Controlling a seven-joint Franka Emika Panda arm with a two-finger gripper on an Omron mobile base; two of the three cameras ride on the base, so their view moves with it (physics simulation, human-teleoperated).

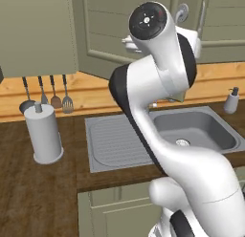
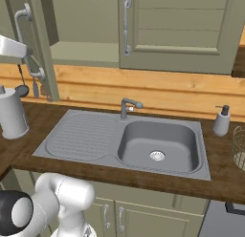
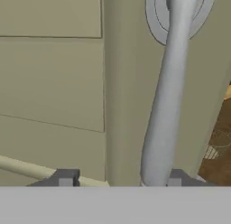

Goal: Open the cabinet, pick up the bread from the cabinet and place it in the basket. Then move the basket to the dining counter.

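Above the sink worktop, the cabinet has its left door standing open, seen edge-on in the right base view, with the inside shelf showing. The right door is shut. The gripper is right up at the open door's long curved handle. In the hand view the fingertips are spread well apart with the handle's lower end between them, close by the right-hand tip (gap on the other side, so not clamped). It has hold of nothing. The basket sits on the worktop at the far right, just past the soap dispenser. Hanging utensils are left of the sink.
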